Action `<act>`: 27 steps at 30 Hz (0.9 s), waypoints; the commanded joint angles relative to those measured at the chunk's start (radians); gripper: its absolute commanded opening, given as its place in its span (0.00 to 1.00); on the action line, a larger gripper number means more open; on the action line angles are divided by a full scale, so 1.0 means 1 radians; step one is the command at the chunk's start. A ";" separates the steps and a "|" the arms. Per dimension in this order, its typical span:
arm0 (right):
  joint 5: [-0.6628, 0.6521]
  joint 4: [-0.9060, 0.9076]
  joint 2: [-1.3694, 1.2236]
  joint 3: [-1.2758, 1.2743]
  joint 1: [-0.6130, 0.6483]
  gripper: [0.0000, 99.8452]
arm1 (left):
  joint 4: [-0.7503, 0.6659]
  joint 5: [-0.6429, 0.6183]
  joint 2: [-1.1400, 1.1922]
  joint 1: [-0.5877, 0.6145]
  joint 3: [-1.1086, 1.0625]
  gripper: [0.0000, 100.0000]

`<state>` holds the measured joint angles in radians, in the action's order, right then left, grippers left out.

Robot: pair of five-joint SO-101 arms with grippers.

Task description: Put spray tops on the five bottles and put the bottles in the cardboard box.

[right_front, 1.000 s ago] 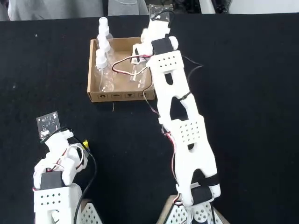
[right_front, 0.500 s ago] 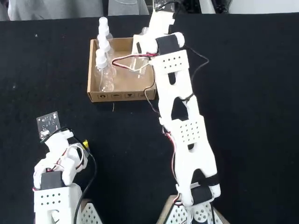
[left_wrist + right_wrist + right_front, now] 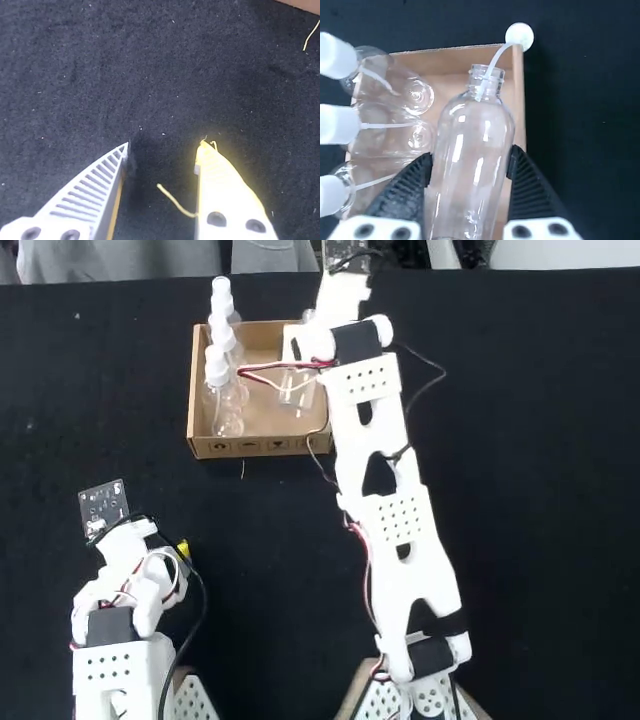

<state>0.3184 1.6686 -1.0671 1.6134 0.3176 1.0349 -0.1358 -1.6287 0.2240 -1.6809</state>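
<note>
My right gripper (image 3: 470, 157) is shut on a clear bottle (image 3: 470, 145) held over the right side of the cardboard box (image 3: 517, 100). Its white spray top (image 3: 519, 35) hangs off to the side past the box's far corner, with only the tube reaching into the neck. Three bottles with spray tops (image 3: 385, 125) lie in the other side of the box. From above, the right arm (image 3: 365, 390) stretches over the box (image 3: 255, 447) and the held bottle (image 3: 295, 390) shows under it. My left gripper (image 3: 164, 147) is open over bare black cloth.
The left arm (image 3: 125, 580) sits folded at the near left of the black table. A thin yellow thread (image 3: 172, 200) lies between the left fingers. Wires from the right arm hang across the box's right wall. Dark cloth stretches to the right of the box.
The right arm has risen a little over the box with the bottle in its grip. The left arm has not moved.
</note>
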 commanded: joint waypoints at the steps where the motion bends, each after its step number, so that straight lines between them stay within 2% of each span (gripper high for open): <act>1: -0.014 0.000 0.021 0.061 0.028 0.02 | 0.005 0.002 -0.012 0.008 -0.027 0.20; 10: -0.015 -0.120 -0.101 0.061 0.006 0.02 | 0.005 0.002 -0.012 0.008 -0.027 0.20; 15: -0.104 -0.121 -0.114 0.061 0.008 0.03 | 0.005 0.002 -0.012 0.008 -0.027 0.20; 18: -0.112 -0.120 -0.114 0.061 0.006 0.03 | 0.005 0.002 -0.012 0.008 -0.027 0.20; 23: -0.114 -0.055 -0.113 0.061 0.014 0.18 | 0.005 0.002 -0.012 0.008 -0.027 0.20; 27: -0.114 -0.028 -0.111 0.062 0.014 0.20 | 0.005 0.002 -0.012 0.008 -0.027 0.20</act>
<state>0.2186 1.6241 -1.2068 1.6164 0.3253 1.0349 -0.1358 -1.6287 0.2240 -1.6809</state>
